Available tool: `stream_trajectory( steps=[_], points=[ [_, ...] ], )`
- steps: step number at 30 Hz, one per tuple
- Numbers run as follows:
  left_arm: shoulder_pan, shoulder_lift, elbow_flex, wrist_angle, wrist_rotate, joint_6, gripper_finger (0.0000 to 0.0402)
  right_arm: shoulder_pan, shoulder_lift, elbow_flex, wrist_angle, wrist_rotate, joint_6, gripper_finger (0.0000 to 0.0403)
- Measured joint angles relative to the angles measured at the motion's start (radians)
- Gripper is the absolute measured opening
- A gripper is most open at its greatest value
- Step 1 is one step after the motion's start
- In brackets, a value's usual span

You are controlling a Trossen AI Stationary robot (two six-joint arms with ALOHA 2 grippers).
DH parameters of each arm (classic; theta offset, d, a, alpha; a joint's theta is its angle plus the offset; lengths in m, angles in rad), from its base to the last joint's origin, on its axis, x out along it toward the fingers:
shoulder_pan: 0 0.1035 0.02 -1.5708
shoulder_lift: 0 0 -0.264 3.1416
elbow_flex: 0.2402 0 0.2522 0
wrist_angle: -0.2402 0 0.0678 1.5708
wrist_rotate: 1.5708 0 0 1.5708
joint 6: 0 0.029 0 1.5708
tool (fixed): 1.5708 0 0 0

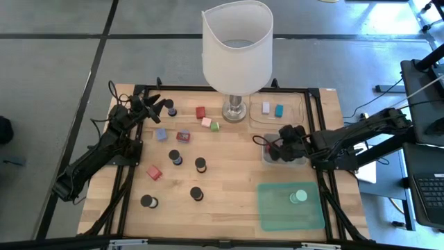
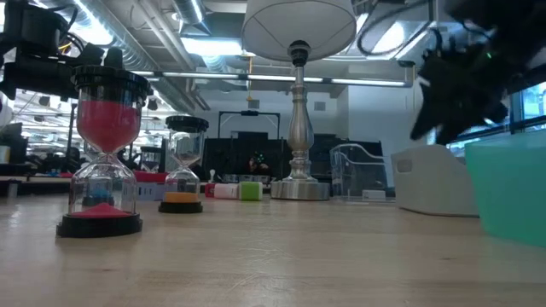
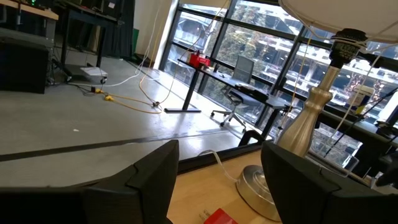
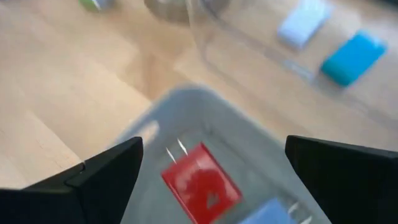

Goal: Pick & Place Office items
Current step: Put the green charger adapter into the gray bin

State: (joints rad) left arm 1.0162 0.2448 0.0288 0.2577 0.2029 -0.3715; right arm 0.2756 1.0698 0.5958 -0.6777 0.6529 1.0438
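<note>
- Your right gripper (image 4: pixel 211 171) is hanging wide open and empty above the grey tray (image 4: pixel 186 109).
- Lying flat in that tray, the red block (image 4: pixel 200 182) is pointing its two metal prongs toward the lamp base (image 1: pixel 235 110).
- Your left gripper (image 1: pixel 158 105) is waiting, jaws slightly parted and holding nothing, near a black cylinder (image 1: pixel 171 110).

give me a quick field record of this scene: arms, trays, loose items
right gripper: open, over the grey tray
grey tray contents: red block with prongs, plus a blue piece
left gripper: raised near the table's far left corner, nothing seen held
clear tray: white block, teal block
green tray: mint-green disc
lamp: far centre
</note>
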Motion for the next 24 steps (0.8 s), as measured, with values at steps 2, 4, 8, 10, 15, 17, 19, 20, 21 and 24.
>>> stream_trajectory(
  steps=[2, 4, 8, 10, 15, 17, 19, 20, 21, 24],
  points=[
    [0.000, 0.000, 0.000, 0.000, 0.000, 0.000, 0.0226, 0.000, 0.000, 0.035, 0.007, 0.043, -0.034, 0.0397],
    [0.000, 0.000, 0.000, 0.000, 0.000, 0.000, 0.0226, -0.002, 0.000, 0.069, 0.006, 0.094, -0.066, 0.0397],
    [0.000, 0.000, 0.000, 0.000, 0.000, 0.000, 0.0226, -0.023, -0.001, 0.125, 0.015, 0.147, -0.133, 0.0397],
    [0.000, 0.000, 0.000, 0.000, 0.000, 0.000, 0.0226, -0.038, -0.001, 0.141, 0.042, 0.148, -0.164, 0.0397],
    [0.000, 0.000, 0.000, 0.000, 0.000, 0.000, 0.0226, -0.066, 0.012, 0.150, 0.123, 0.122, -0.177, 0.0397],
    [0.000, 0.000, 0.000, 0.000, 0.000, 0.000, 0.0226, -0.075, 0.033, 0.150, 0.139, 0.117, -0.165, 0.0397],
    [0.000, 0.000, 0.000, 0.000, 0.000, 0.000, 0.0226, -0.081, 0.061, 0.150, 0.165, 0.116, -0.166, 0.0397],
    [0.000, 0.000, 0.000, 0.000, 0.000, 0.000, 0.0226, -0.084, 0.076, 0.150, 0.186, 0.116, -0.170, 0.0397],
    [0.000, 0.000, 0.000, 0.000, 0.000, 0.000, 0.0226, -0.086, 0.092, 0.149, 0.213, 0.117, -0.178, 0.0397],
    [0.000, 0.000, 0.000, 0.000, 0.000, 0.000, 0.0226, -0.090, 0.143, 0.150, 0.311, 0.114, -0.237, 0.0397]
  ],
)
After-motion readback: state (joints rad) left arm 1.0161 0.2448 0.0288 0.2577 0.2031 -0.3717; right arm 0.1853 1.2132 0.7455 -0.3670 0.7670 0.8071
